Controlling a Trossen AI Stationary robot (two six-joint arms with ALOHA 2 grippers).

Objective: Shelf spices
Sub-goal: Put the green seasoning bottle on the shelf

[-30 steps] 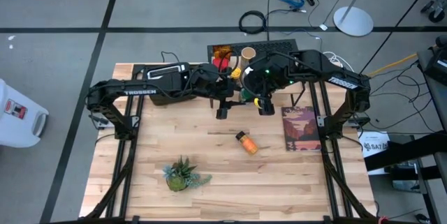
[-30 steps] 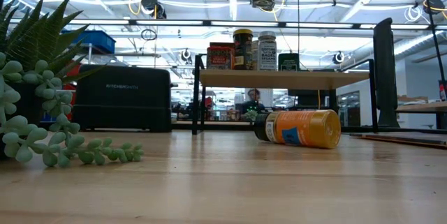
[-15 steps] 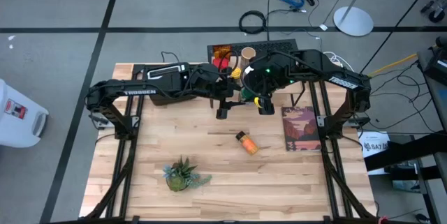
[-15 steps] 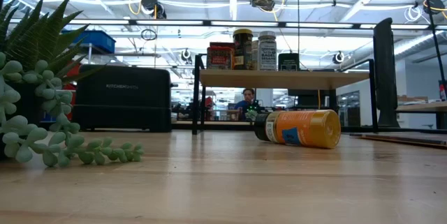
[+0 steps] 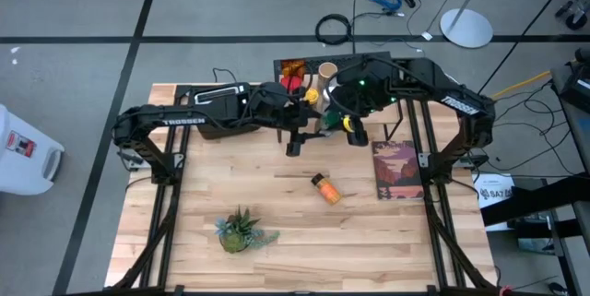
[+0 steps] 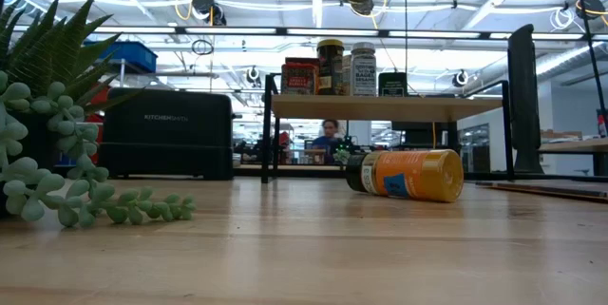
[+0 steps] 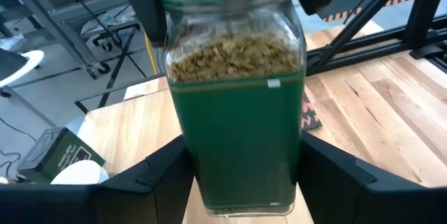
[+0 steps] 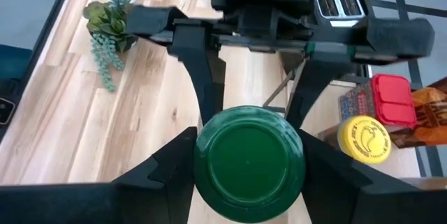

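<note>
Green-lidded jar (image 7: 237, 147) hangs above the table, just on the near side of the shelf (image 6: 380, 107). The right gripper (image 8: 249, 158) is clamped on its lid, the left gripper (image 7: 241, 182) sits around its body, and whether that one grips, I cannot tell. Keep the jar upright, let one hold carry it, then lift over the plank.

left arm (image 5: 198, 116): I see a black, boxy link chain with white TROSSEN lettering along the upper link.
right arm (image 5: 433, 93): same black build; white lettering on the link near the shoulder, too small for me to read.
status lights: I see small green glows on the right arm's wrist housing.
left gripper (image 7: 237, 203): two matte black fingers, broad and angular, with flat faceted faces.
right gripper (image 8: 248, 182): two matte black fingers of the same wedge shape.
frame: black tube legs run from both arm bases down the table sides.
</note>
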